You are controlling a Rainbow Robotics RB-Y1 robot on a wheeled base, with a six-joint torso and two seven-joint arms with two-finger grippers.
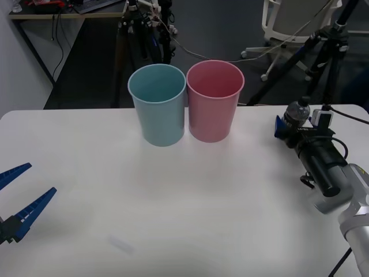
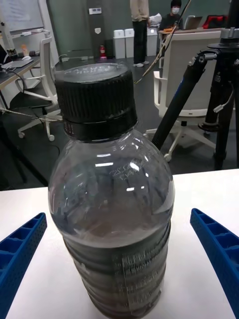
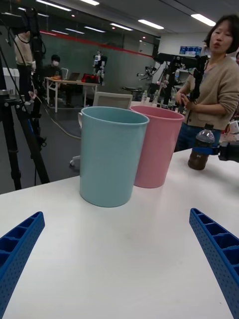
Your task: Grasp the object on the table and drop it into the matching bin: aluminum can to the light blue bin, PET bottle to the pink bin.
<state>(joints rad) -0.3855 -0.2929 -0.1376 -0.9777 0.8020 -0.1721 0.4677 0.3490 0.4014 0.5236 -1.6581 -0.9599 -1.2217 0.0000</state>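
The PET bottle (image 1: 297, 112) stands upright near the right edge of the white table (image 1: 173, 219), holding dark liquid under a dark cap. My right gripper (image 1: 286, 130) reaches around it from the near side. In the right wrist view the bottle (image 2: 112, 199) stands between the two blue fingers (image 2: 22, 249), with a gap on each side, so the right gripper (image 2: 117, 217) is open. The pink bin (image 1: 214, 108) and the light blue bin (image 1: 158, 104) stand side by side at the table's back middle, left of the bottle. My left gripper (image 1: 40, 179) hangs open and idle at the table's front left.
Tripods (image 1: 323, 52) and an office chair (image 1: 291, 20) stand on the floor behind the table. In the left wrist view a person (image 3: 216, 94) stands beyond the table's far side, behind the bottle (image 3: 201, 148), touching nothing on it.
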